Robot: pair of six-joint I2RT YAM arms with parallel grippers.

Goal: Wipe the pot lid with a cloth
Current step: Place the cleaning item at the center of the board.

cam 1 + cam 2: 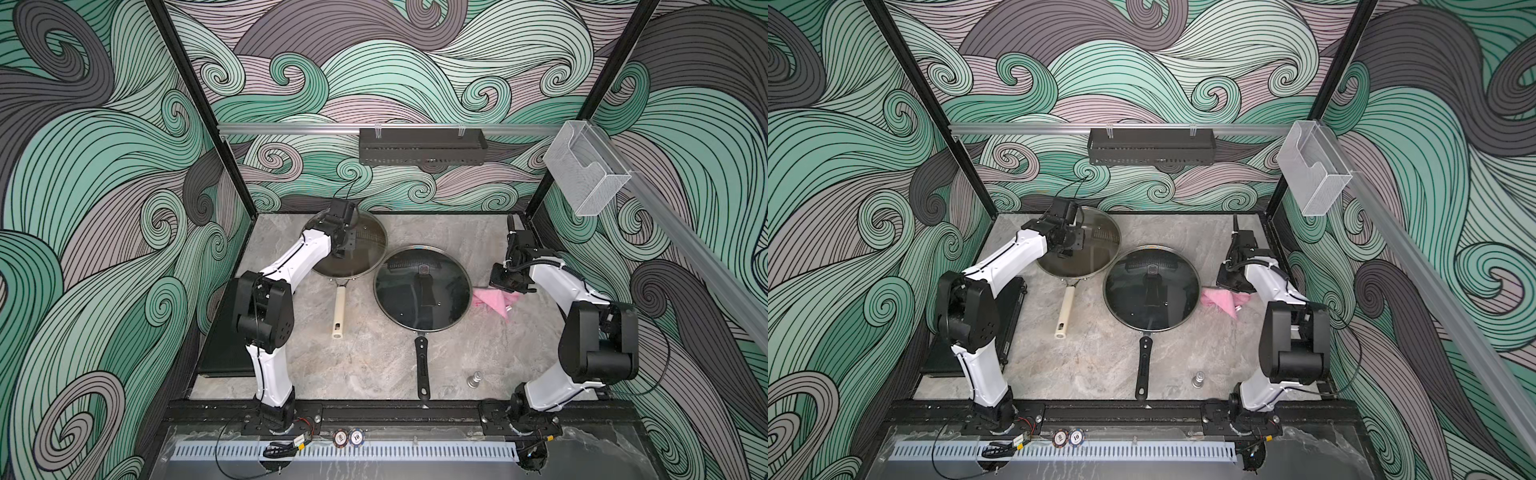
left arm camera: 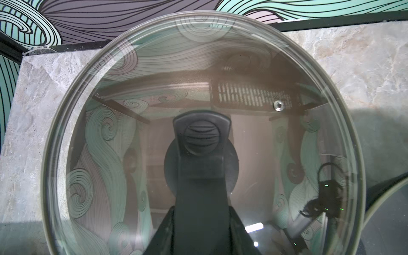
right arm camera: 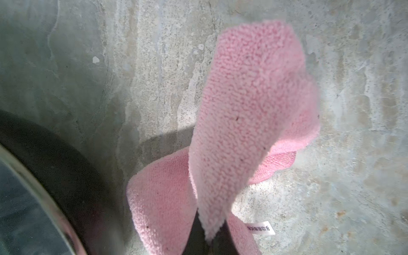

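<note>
1. Cloth [image 1: 494, 301], right of frame centre: pinched in closed right gripper [image 3: 208, 242], one end lifted, rest trailing on table [image 1: 374, 365].
2. Pot lid [image 1: 365, 253], upper centre-left: lid handle [image 2: 201, 136] clamped between left gripper's [image 1: 344, 245] jaws, apparently.
3. Cloth and pot lid well apart, second lid [image 1: 399, 299] between; both grasps made, wiping not yet begun, by the look.

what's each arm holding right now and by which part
The left gripper holds the far glass lid by its black handle; the right gripper pinches a fold of the pink cloth.

Poker chip [image 1: 356, 437] — "10"; tag [image 3: 260, 228] on cloth [image 3: 254, 99] — print illegible.
</note>
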